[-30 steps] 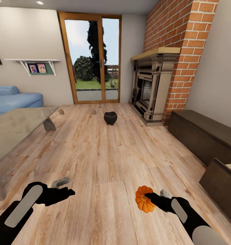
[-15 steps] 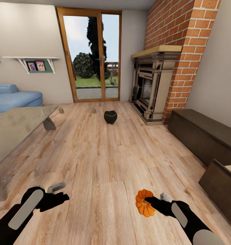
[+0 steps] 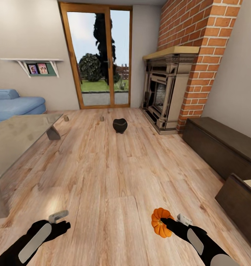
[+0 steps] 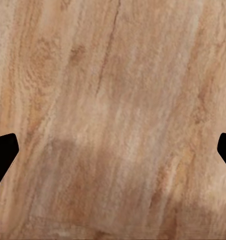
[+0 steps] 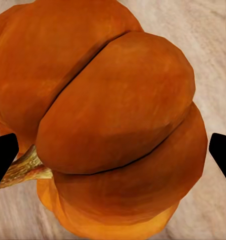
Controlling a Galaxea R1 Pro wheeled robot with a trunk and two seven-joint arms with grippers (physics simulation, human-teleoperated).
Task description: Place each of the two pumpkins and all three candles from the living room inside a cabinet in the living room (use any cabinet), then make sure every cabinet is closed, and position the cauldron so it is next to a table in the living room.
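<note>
Orange and ribbed, a pumpkin [image 3: 160, 222] sits pinched in the right gripper [image 3: 165, 223], held above the wooden floor [image 3: 114, 173]; the right wrist view shows its tan stem [image 5: 24, 167] beside one black fingertip [image 5: 2, 156]. The left gripper [image 3: 64, 226] hangs over bare floor with its fingertips [image 4: 3, 152] spread wide, nothing between them. Well beyond the pumpkin, the black cauldron [image 3: 120, 125] stands on the floor in front of the brick fireplace [image 3: 166, 92], with two candles [image 3: 66, 118] [image 3: 101, 118] to its left, one near the glass table [image 3: 18, 138]. Right of the pumpkin stands the dark brown cabinet [image 3: 221, 146], and nearer still an open front [image 3: 238, 199] showing a light interior. No readable writing appears anywhere.
</note>
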